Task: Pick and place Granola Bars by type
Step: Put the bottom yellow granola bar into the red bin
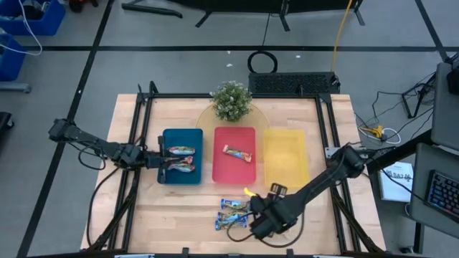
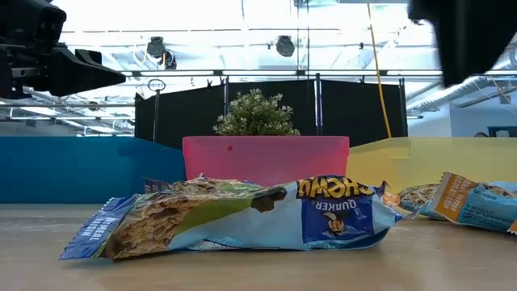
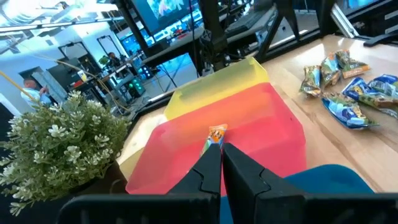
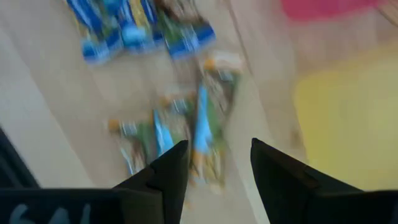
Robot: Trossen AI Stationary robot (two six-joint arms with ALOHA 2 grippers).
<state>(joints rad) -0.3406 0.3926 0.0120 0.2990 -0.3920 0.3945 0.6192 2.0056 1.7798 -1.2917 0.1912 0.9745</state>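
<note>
Several foil-wrapped granola bars (image 1: 233, 213) lie in a loose pile on the table near its front edge; they also show in the low view (image 2: 242, 218) and the right wrist view (image 4: 202, 124). Three bars (image 1: 181, 160) lie in the blue tray (image 1: 169, 136). One tan-gold bar (image 1: 238, 153) lies in the red tray (image 1: 234, 172); it also shows in the left wrist view (image 3: 216, 135). My right gripper (image 4: 217, 162) is open just above the pile's right side (image 1: 256, 218). My left gripper (image 3: 221, 158) is shut and empty over the blue tray's left part (image 1: 162, 159).
The yellow tray (image 1: 286, 156) stands right of the red one, with nothing showing in it. A small potted plant (image 1: 231, 100) stands behind the trays. A small yellow thing (image 1: 249, 192) lies near the pile. Bare table lies left of the pile.
</note>
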